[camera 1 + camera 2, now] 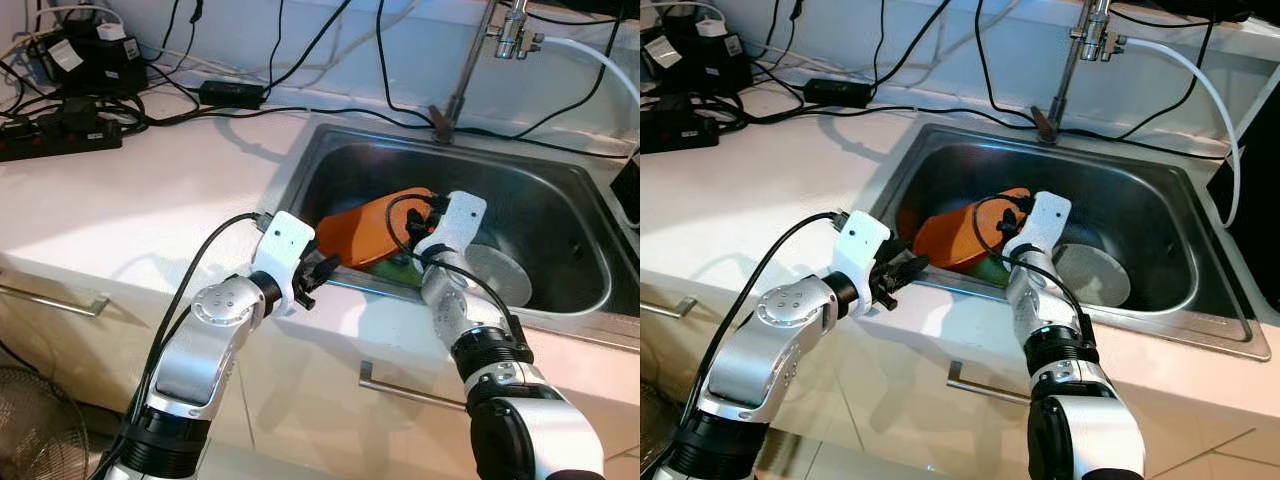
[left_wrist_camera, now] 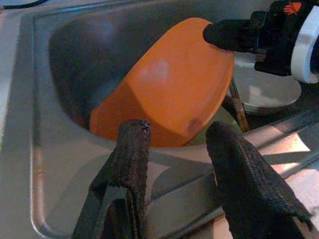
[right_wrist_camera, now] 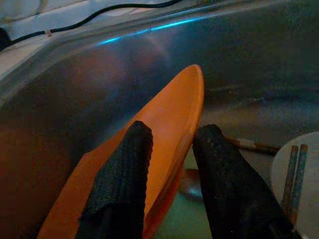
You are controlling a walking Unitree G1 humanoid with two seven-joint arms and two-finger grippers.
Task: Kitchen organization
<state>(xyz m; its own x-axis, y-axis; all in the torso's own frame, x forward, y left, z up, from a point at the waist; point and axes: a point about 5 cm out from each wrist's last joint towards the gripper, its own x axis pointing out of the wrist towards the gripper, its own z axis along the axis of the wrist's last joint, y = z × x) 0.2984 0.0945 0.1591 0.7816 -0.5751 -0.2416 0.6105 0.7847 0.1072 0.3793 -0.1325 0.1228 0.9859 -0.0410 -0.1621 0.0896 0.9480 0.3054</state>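
Observation:
An orange plate (image 1: 370, 228) stands tilted inside the steel sink (image 1: 330, 140), leaning toward its front left wall. My right gripper (image 3: 169, 164) reaches down into the sink and is shut on the plate's upper rim (image 3: 192, 104), one finger on each face. My left gripper (image 2: 184, 164) is open at the sink's front rim, just short of the plate's lower edge (image 2: 149, 134) and not touching it. A green dish (image 2: 219, 124) lies partly hidden under the plate.
A round grey dish (image 1: 500, 272) with chopsticks (image 3: 291, 169) across it lies on the sink floor at the right. The faucet (image 1: 470, 60) rises behind the sink. A power strip (image 1: 60, 135) and cables crowd the counter's back left. Drawer handles (image 1: 400, 390) run below.

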